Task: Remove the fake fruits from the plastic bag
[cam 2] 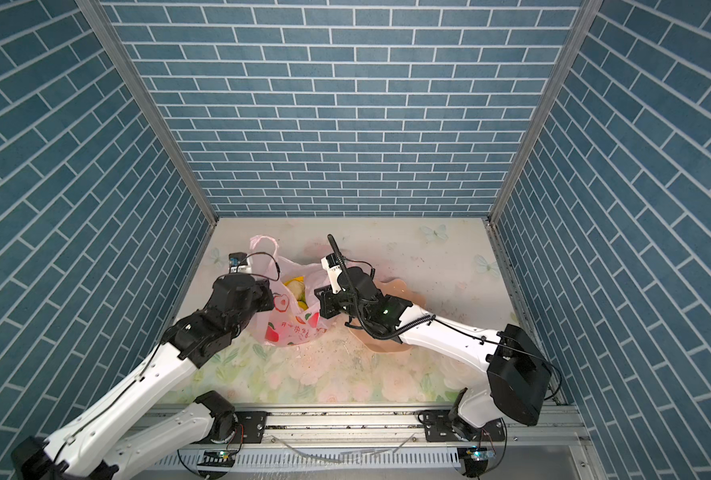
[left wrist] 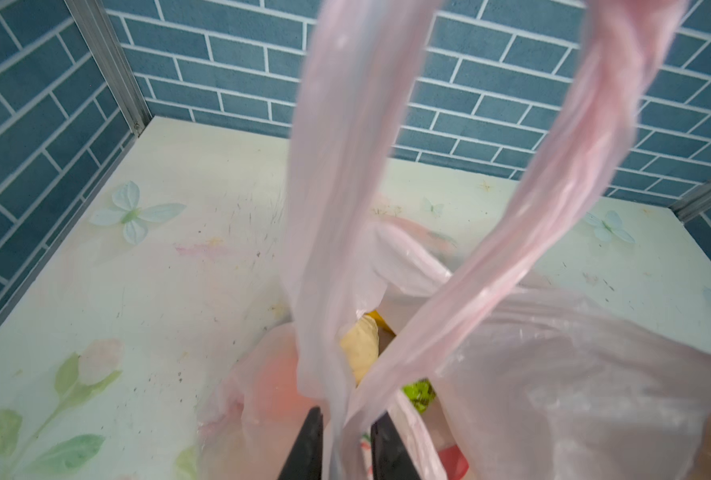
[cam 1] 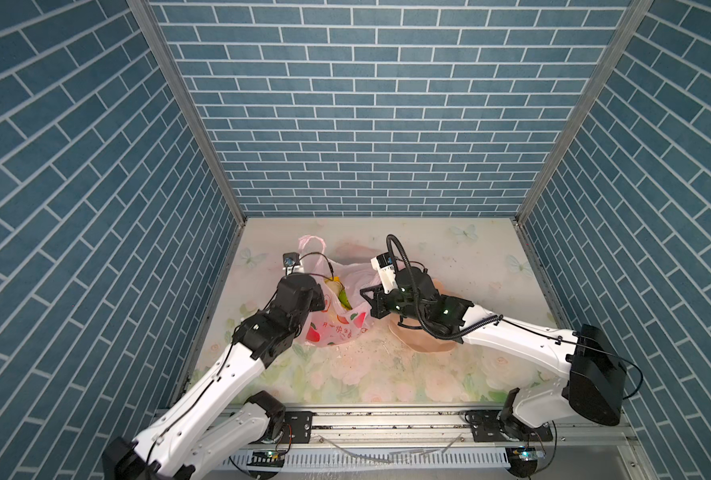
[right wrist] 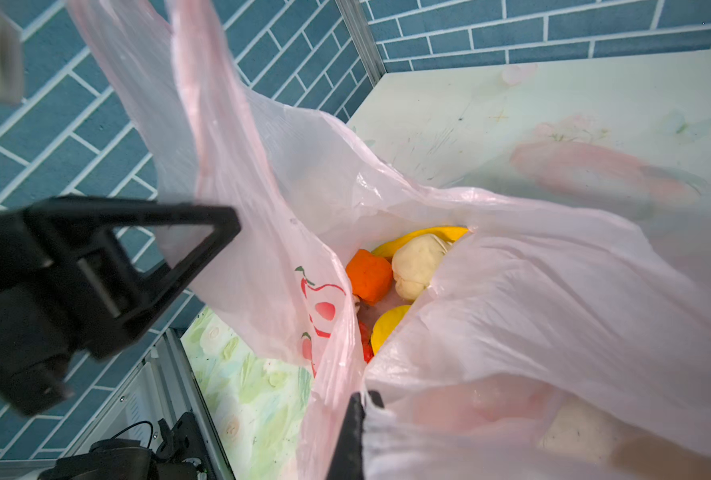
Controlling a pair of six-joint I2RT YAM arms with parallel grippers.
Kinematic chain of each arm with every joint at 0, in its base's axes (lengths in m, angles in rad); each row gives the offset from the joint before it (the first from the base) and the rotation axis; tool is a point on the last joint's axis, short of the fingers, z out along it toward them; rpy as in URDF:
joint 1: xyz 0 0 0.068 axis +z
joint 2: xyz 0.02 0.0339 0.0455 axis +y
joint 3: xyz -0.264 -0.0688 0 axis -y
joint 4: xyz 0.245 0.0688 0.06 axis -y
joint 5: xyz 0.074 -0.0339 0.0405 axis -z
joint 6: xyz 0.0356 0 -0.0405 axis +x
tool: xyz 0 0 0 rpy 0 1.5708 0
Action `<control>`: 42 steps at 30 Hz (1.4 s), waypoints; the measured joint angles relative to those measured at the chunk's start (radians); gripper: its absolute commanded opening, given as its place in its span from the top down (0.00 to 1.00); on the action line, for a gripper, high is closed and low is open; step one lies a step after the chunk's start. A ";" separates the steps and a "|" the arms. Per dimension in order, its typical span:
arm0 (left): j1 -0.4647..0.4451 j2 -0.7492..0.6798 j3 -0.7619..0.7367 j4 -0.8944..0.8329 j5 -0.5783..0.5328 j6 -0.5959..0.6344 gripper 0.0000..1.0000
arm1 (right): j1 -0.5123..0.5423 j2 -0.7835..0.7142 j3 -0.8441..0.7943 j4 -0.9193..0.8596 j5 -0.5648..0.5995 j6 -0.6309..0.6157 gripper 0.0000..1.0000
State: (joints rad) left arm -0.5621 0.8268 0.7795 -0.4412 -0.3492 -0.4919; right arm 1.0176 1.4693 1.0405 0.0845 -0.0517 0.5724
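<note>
The pink plastic bag (cam 1: 337, 330) (cam 2: 291, 330) stands on the table between my two arms with its mouth held apart. Inside it the fake fruits show: an orange one (right wrist: 368, 276), a cream one (right wrist: 416, 266), a yellow one (right wrist: 387, 326), a banana (right wrist: 420, 237) and a green one (left wrist: 420, 392). My left gripper (left wrist: 347, 419) (cam 1: 324, 300) is shut on the left loop handle (left wrist: 345, 208), which runs up between its fingers. At the right side of the mouth, my right gripper (right wrist: 364, 399) (cam 1: 365, 293) is shut on the bag's rim.
A peach-coloured bowl (cam 1: 424, 347) (cam 2: 383, 347) lies on the table under my right forearm. Blue brick walls close in the floral table (cam 1: 449, 257) at the back and both sides. A metal rail (cam 1: 387, 419) runs along the front.
</note>
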 measured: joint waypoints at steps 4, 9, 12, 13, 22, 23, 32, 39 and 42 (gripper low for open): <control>0.000 -0.119 -0.086 -0.037 0.031 -0.027 0.80 | -0.002 0.005 0.000 -0.042 0.003 0.019 0.79; 0.000 -0.250 -0.181 -0.074 0.046 -0.060 0.80 | -0.003 -0.013 0.000 -0.150 0.003 0.034 0.69; 0.000 -0.329 -0.219 -0.086 0.045 -0.077 0.80 | -0.001 -0.076 0.000 -0.253 0.004 0.034 0.66; 0.000 -0.349 -0.224 -0.088 0.044 -0.081 0.80 | 0.003 -0.108 0.002 -0.303 0.008 0.034 0.66; 0.001 -0.381 -0.254 -0.089 0.049 -0.112 0.81 | 0.053 -0.295 0.175 -0.635 0.072 0.004 0.85; 0.001 -0.384 -0.257 -0.090 0.050 -0.115 0.81 | 0.055 -0.295 0.200 -0.647 0.077 0.005 0.88; 0.001 -0.429 -0.272 -0.097 0.053 -0.137 0.81 | 0.048 0.092 0.574 -0.659 0.104 -0.042 1.00; 0.001 -0.489 -0.271 -0.137 0.056 -0.151 0.81 | 0.023 0.383 0.654 -0.668 0.102 -0.034 1.00; 0.001 -0.507 -0.254 -0.176 0.064 -0.158 0.81 | 0.008 0.427 0.659 -0.666 0.090 -0.029 1.00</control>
State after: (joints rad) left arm -0.5613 0.3202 0.5255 -0.6174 -0.2848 -0.6502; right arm 1.0256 1.8961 1.6993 -0.5816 0.0383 0.5430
